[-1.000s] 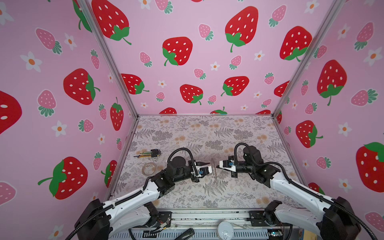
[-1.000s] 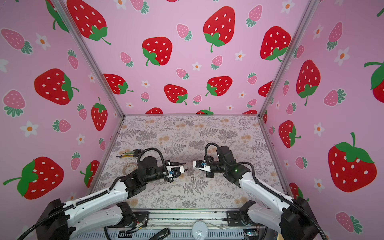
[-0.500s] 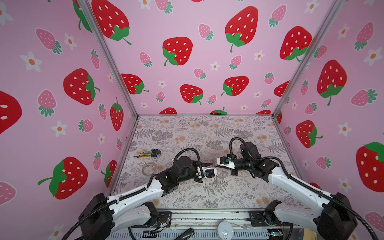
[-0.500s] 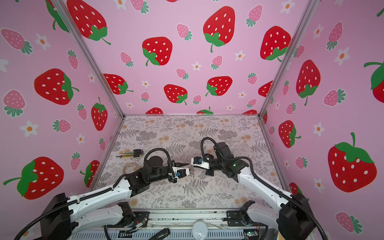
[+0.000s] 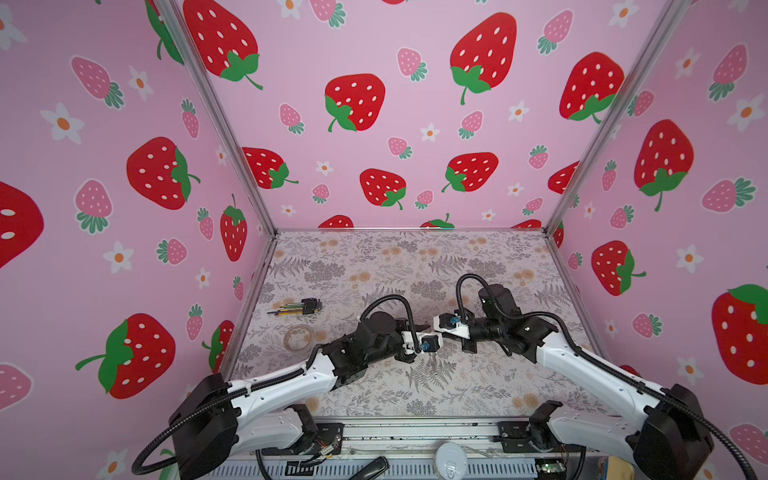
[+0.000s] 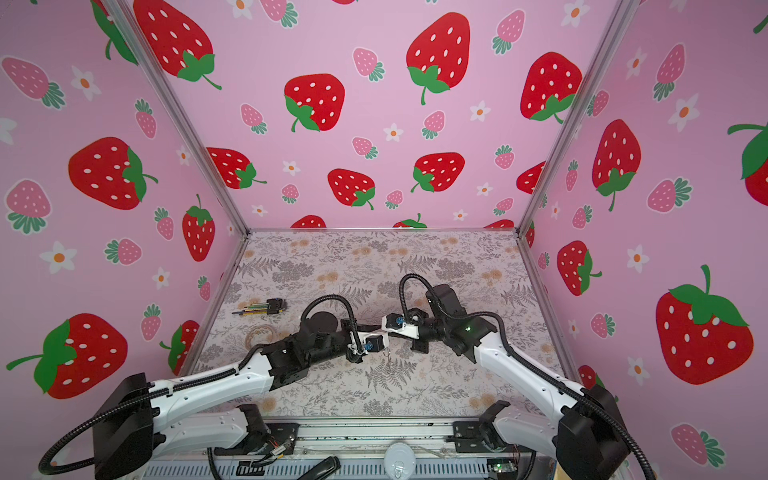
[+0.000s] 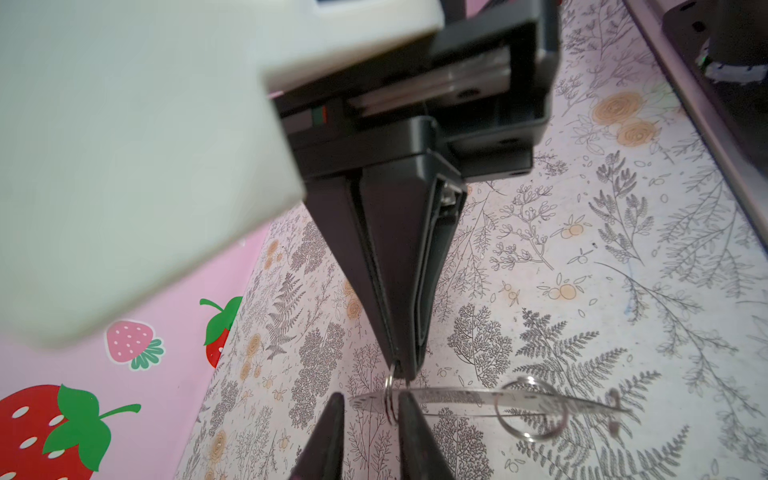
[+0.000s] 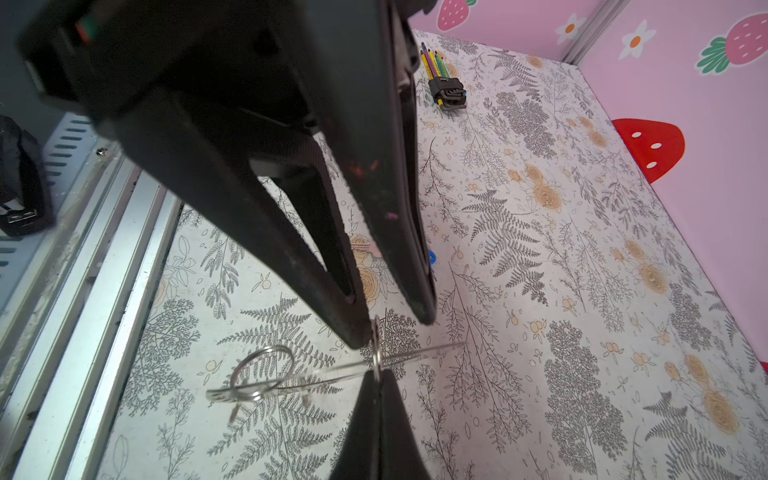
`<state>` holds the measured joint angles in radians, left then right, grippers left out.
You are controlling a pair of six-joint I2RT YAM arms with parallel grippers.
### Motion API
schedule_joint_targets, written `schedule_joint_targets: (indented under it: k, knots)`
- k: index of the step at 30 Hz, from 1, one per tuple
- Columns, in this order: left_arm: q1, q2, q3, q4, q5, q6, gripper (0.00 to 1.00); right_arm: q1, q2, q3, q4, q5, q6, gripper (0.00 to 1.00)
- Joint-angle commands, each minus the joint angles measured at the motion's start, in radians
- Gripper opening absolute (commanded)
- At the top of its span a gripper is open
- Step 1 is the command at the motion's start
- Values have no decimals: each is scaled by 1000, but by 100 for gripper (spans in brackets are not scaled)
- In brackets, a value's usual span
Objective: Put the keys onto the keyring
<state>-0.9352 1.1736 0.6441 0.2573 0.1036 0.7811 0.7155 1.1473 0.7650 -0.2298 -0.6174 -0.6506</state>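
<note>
Step in hand, as judged: securing the keyring (image 7: 457,397) between both arms before any key is threaded. The keyring is off the table (image 5: 374,257), seen edge-on in both wrist views. The right gripper (image 8: 376,382) has its jaws fully together on a small wire loop (image 8: 376,345) that encircles the keyring's band. Whether its pads also catch the band cannot be told. The left gripper (image 7: 371,405) has its jaws narrowly apart, straddling that same spot and holding nothing. A second wire loop (image 7: 528,379) sits further along the band. The key (image 8: 432,257) shows only as a blue fragment on the table past a left finger, held by neither arm and not yet on the ring. The next move calls for the left jaws to seat on the band beside the loop without tilting the thin ring. One arm must then be freed to fetch the key.
</note>
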Motion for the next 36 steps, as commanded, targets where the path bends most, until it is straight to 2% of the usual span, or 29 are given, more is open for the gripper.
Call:
schedule_joint_targets:
  k: [1,11,14,15,18,19,22,24,26,29,36]
  knots:
    - [-7,11,49,1,-14,3,22,6,3,34,-14,-19,-15,0]
    - [-10,44,72,-34,-13,-2,16,10,1,40,-11,-16,-11,0]
    - [-10,48,77,-43,-12,-1,7,12,-1,39,-10,-15,-13,0]
    - [-10,46,77,-42,-10,-3,1,12,-1,39,-11,-10,-14,0]
    - [-10,43,76,-44,-2,-11,0,12,-6,31,-2,6,-29,1]
    - [-11,42,76,-45,3,-17,0,12,-13,25,5,11,-40,3]
    - [-3,34,63,-38,27,-47,0,12,-59,-20,45,41,-81,17]
    - [12,23,41,-4,93,-83,0,10,-99,-48,75,62,-103,26]
    - [42,8,9,59,166,-141,0,-3,-148,-85,122,60,-103,28]
    - [99,-11,-38,167,269,-244,0,-27,-208,-138,190,38,-82,29]
    - [157,-20,-94,335,414,-362,0,-50,-230,-194,276,-44,-8,27]
